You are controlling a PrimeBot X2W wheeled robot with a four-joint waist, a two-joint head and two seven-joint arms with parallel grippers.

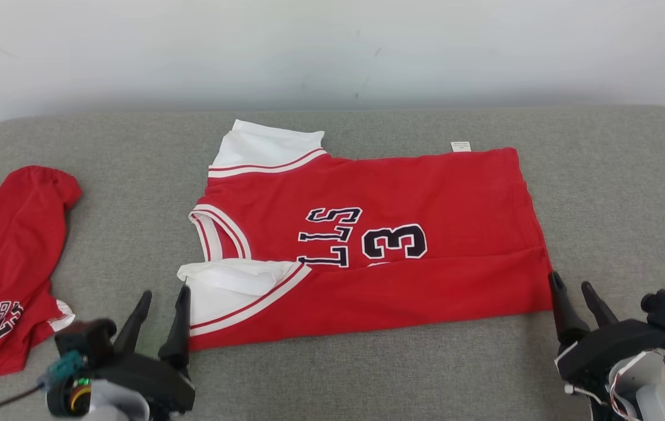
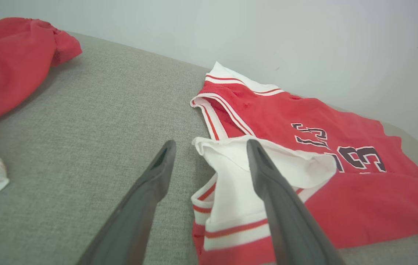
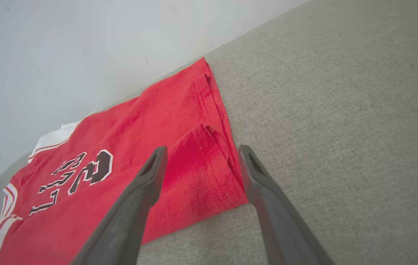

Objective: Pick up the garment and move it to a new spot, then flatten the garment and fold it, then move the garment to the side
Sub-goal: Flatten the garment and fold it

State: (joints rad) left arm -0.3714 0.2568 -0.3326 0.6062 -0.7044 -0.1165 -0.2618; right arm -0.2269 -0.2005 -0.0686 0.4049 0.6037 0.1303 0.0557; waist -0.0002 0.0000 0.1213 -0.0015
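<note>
So the jersey (image 1: 379,234) lies flat mid-bench (image 1: 619,193), neck toward my left, with its near long edge folded up over the lettering. My left end effector (image 1: 165,292) and right end effector (image 1: 570,281) both have their fingers spread apart with nothing in them, one by the white sleeve corner, the other by the hem corner. I reckon the fold's only partway done, so I'd pinch both near corners level, keep the cloth taut and lay that edge parallel, smoothing the bunched near sleeve and steering clear of the other red garment (image 1: 4,251) on my left.
</note>
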